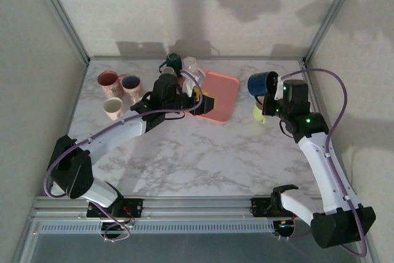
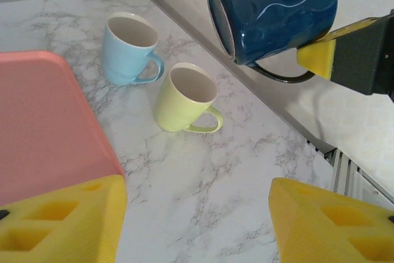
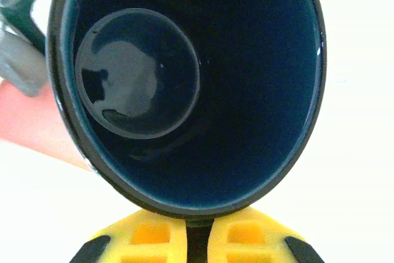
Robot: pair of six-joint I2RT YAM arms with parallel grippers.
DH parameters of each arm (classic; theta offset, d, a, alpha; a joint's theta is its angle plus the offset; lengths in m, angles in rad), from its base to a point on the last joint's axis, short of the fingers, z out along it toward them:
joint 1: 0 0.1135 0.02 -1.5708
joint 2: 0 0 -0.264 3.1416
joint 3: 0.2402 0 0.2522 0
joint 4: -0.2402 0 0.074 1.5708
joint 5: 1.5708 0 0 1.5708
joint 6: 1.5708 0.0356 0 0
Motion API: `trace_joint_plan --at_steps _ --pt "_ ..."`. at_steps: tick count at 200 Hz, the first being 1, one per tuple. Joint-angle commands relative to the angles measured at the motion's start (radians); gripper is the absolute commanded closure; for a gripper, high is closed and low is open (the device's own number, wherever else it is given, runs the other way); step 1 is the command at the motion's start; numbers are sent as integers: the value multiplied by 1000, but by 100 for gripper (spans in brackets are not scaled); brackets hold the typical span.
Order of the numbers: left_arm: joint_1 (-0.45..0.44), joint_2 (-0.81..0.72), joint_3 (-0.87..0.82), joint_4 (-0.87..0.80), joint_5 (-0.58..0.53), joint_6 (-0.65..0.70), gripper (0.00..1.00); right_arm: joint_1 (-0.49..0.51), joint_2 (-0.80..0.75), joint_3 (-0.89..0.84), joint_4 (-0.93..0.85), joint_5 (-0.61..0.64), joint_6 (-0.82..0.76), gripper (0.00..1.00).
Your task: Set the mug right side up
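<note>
We see the dark blue mug (image 1: 263, 83) off the marble table (image 1: 203, 158), up in the air at the far right. The right gripper (image 1: 278, 92) is clamped on its handle (image 2: 280, 77). In the right wrist view the yellow fingers (image 3: 151, 238) press together under the rim, and we look straight down the mug's mouth to its glossy bottom. In the left wrist view the mug lies on its side, mouth towards the right and handle underneath. We judge it to be partway through the turn, neither upside down nor upright. Holding it by the handle leaves the body free to swing round and the base clear for setting down.

Below it, a pale yellow-green mug (image 2: 181, 100) and a light blue mug (image 2: 126, 47) stand upright, near each other but apart, so the landing spot needs care.

The left gripper (image 1: 206, 101) hangs over the near right edge of the pink tray (image 1: 221, 93), fingers (image 2: 61, 226) apart and holding nothing.
</note>
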Motion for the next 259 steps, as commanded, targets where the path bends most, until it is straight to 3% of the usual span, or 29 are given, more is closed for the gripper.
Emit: trace_joint_plan --at_steps 1,80,161,259 --pt "6 0 12 -23 -12 36 38 -11 25 70 32 119 -101 100" --pt "4 40 13 -59 -17 92 38 -77 222 162 -34 399 -186 100" --pt "4 91 58 -127 24 147 39 -106 415 201 40 486 -299 100" --pt "4 132 82 -167 38 185 39 -142 733 347 103 559 -317 100"
